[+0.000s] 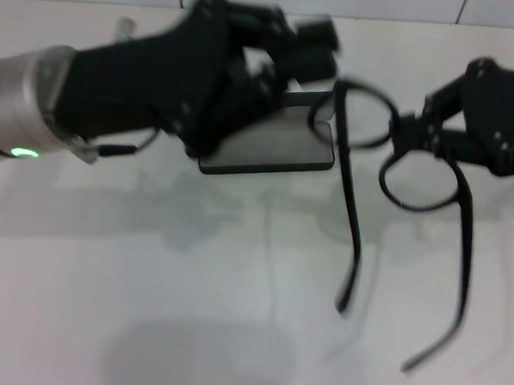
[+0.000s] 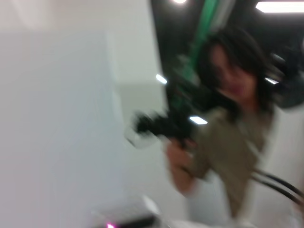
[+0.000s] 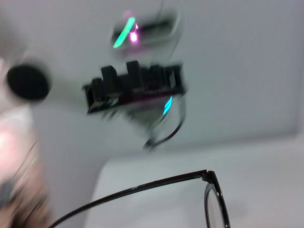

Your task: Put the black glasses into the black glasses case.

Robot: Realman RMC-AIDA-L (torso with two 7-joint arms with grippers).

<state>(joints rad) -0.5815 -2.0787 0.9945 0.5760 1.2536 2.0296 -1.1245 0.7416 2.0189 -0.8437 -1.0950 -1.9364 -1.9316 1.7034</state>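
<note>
Head view: right gripper [image 1: 408, 131] comes in from the right, clamped on the bridge of the black glasses [image 1: 388, 165], holding them up over the white worktop [image 1: 192, 284]. Lenses sit far side, temple arms unfolded and trailing toward the robot. Left gripper [image 1: 286, 52] reaches over the black glasses case [image 1: 272, 150], which lies open just left of the glasses; can't tell its fingers.

Left wrist view: too smeared, no task things visible.

Right wrist view: one temple arm and lens edge.
</note>
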